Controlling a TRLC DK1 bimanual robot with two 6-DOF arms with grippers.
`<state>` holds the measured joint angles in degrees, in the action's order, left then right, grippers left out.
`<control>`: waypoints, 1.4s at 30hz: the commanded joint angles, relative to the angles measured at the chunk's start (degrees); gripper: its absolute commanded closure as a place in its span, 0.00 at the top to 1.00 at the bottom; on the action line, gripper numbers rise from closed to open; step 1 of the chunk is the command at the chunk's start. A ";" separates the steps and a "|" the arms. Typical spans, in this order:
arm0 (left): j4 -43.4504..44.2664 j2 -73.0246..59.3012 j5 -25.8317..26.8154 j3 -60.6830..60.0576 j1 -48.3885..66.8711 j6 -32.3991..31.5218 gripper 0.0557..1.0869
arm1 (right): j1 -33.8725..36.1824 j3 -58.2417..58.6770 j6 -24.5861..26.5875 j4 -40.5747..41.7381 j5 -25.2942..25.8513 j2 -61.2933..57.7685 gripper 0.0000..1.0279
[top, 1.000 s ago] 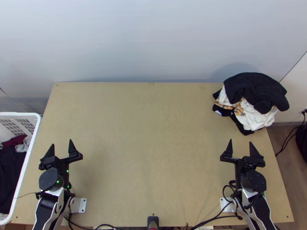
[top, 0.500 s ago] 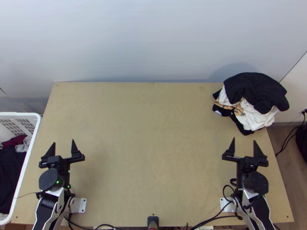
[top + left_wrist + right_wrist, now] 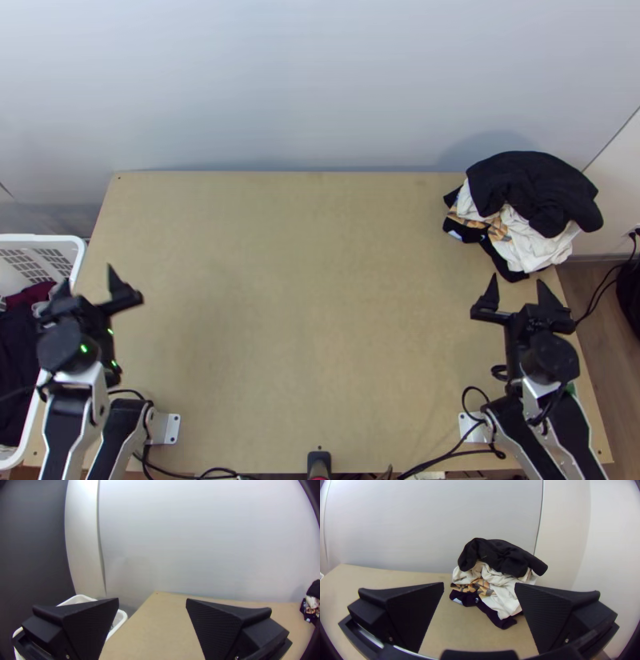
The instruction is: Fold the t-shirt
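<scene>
t-shirt: we cannot tell which piece it is; we judge it to be in the pile [image 3: 524,216] at the table's [image 3: 304,312] far right corner, or among the clothes [image 3: 18,368] in the basket [image 3: 40,238] on the left.
pile: bunched, with a black piece [image 3: 532,184] on top and a crumpled white piece [image 3: 534,246] under it, other dark cloth lowest.
done: no folding that we can see; no piece lies spread.
left: we judge all of it: pick one piece, pull it out, spread it flat, fold it, set it aside.
left claw [image 3: 86,276]: wide apart, nothing between its fingers, near the basket's rim.
right claw [image 3: 518,280]: wide apart too, holding nothing, pointing toward the pile and just short of it in the top view; we cannot tell its height.
open room: a broad stretch of tabletop between the two arms, enough, we judge, to lay a shirt out.
far edge: the wall [image 3: 304,88] stands close behind, so we should pull cloth toward us.
right edge: the pile seems to reach past it; a careless tug could drop a piece.
left edge: the basket is just beside it, so we should lift the left claw over its rim with care.
</scene>
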<state>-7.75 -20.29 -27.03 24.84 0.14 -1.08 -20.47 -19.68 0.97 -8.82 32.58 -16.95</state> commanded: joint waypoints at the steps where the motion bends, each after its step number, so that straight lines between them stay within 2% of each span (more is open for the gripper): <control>1: -0.51 -16.36 5.05 12.60 -14.73 -4.10 0.95 | 0.25 -7.74 -1.32 -7.00 1.52 -7.57 0.96; 5: -1.22 -28.40 11.47 21.48 -27.74 -7.36 0.95 | 1.48 -11.34 -2.38 -12.27 1.44 -10.65 0.96; 8: 2.21 -35.52 14.37 25.26 -36.44 -7.80 0.95 | 2.45 -13.28 -3.35 -12.36 1.44 -11.00 0.96; 11: 2.12 -42.37 19.64 29.56 -44.44 -7.71 0.95 | 2.36 -14.68 -3.35 -12.36 1.44 -12.05 0.96; 13: 2.30 -46.24 20.96 31.32 -48.22 -7.27 0.95 | 2.19 -15.12 -3.35 -12.36 1.44 -12.49 0.96; 29: 20.76 -78.14 20.43 32.82 -71.60 -3.31 0.95 | 1.48 -18.64 -3.43 -15.70 1.44 -15.92 0.96; 33: 20.84 -85.79 19.56 36.42 -73.79 -3.40 0.95 | 0.87 -20.04 -3.43 -18.60 1.44 -16.01 0.96; 36: 20.23 -90.27 16.57 38.88 -73.79 -3.40 0.95 | 0.17 -21.10 -3.43 -19.83 1.44 -16.54 0.96; 42: 19.35 -99.59 15.34 45.30 -74.23 -4.37 0.95 | -0.10 -22.77 -3.43 -22.91 1.44 -17.77 0.96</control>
<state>11.75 -109.27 -9.74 64.05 -72.44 -4.69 -20.01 -40.64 -2.55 -28.51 34.02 -33.69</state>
